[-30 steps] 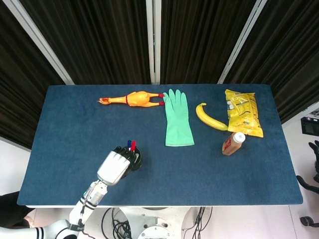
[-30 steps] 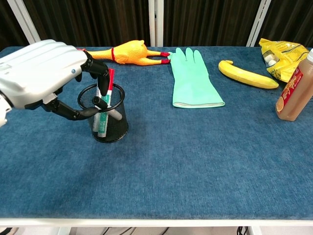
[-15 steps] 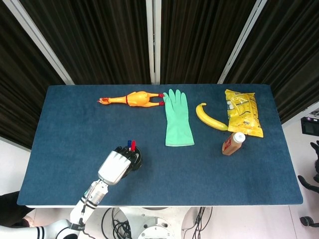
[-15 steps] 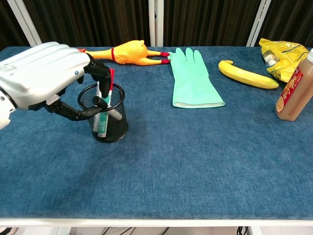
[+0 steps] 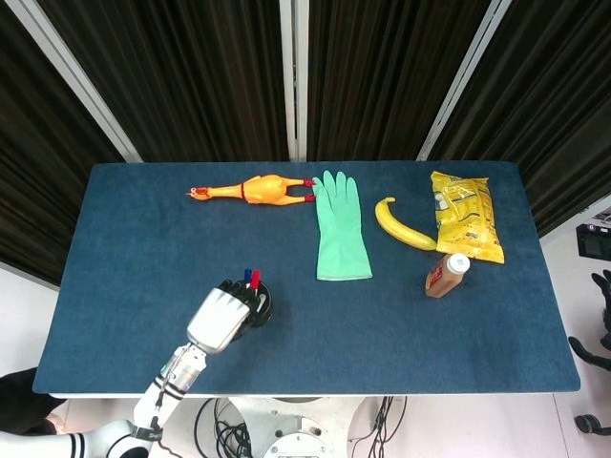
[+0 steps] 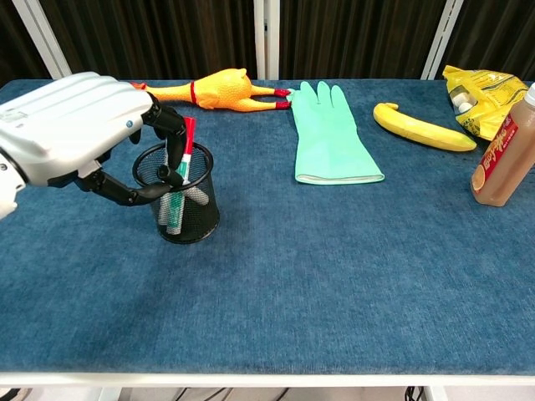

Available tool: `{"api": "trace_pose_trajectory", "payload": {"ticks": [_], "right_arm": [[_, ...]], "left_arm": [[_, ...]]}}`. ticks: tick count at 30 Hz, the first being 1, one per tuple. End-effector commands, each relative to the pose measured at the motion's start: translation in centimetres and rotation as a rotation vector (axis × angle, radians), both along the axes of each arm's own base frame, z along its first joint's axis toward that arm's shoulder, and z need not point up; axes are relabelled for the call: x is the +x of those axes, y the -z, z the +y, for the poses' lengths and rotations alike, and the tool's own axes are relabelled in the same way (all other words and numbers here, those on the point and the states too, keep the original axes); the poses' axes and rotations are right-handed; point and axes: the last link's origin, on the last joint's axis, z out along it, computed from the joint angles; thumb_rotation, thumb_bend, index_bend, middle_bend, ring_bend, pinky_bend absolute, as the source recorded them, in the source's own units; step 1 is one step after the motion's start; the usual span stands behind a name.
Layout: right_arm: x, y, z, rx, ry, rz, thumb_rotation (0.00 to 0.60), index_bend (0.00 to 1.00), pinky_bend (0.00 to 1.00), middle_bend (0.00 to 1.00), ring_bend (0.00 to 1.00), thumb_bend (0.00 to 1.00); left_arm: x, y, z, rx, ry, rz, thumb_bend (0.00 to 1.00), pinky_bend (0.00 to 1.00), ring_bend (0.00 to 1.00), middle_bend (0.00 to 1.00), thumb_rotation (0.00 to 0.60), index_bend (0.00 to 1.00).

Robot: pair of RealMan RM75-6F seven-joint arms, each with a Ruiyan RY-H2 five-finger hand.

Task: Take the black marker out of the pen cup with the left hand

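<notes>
A black mesh pen cup (image 6: 189, 214) stands near the table's front left, also seen in the head view (image 5: 264, 304). Several markers stand in it; a red-capped one (image 6: 189, 135) and a blue-capped one (image 5: 246, 275) stick up. My left hand (image 6: 73, 124) hovers over the cup's left side, and its dark fingers (image 6: 173, 132) curl down into the cup's mouth beside the red-capped marker, close to the thumb. I cannot pick out the black marker from the black fingers and mesh. My right hand shows only at the right edge of the head view.
A rubber chicken (image 6: 219, 88) lies at the back, with a green glove (image 6: 332, 138) to its right. Further right lie a banana (image 6: 420, 126), a yellow snack bag (image 6: 483, 96) and a brown bottle (image 6: 504, 153). Blue cloth covers the table (image 6: 334, 284).
The left hand has stayed over the cup. Its fingers have curled a little further in toward the thumb.
</notes>
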Motion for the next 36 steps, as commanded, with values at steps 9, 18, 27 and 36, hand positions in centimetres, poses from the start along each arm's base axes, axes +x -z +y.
{"api": "trace_pose_trajectory", "payload": {"ticks": [9, 18, 27, 36], "right_arm": [[-0.1, -0.1, 0.0, 0.002, 0.001, -0.001, 0.600, 0.00, 0.00, 0.00, 0.00, 0.18], [-0.1, 0.0, -0.1, 0.003, 0.001, -0.001, 0.600, 0.00, 0.00, 0.00, 0.00, 0.18], [0.1, -0.1, 0.1, 0.001, -0.001, 0.004, 0.600, 0.00, 0.00, 0.00, 0.00, 0.18], [0.3, -0.2, 0.2, -0.007, -0.004, 0.002, 0.600, 0.00, 0.00, 0.00, 0.00, 0.18]], "left_arm": [[0.3, -0.1, 0.1, -0.007, -0.007, -0.041, 0.33, 0.46, 0.37, 0.45, 0.600, 0.59], [0.6, -1.1, 0.0, -0.029, -0.018, -0.123, 0.37, 0.47, 0.39, 0.47, 0.600, 0.62], [1.5, -4.3, -0.3, -0.034, -0.019, -0.242, 0.38, 0.48, 0.39, 0.49, 0.600, 0.63], [1.9, -10.4, -0.2, 0.087, -0.019, -0.299, 0.38, 0.48, 0.40, 0.49, 0.600, 0.64]]}}
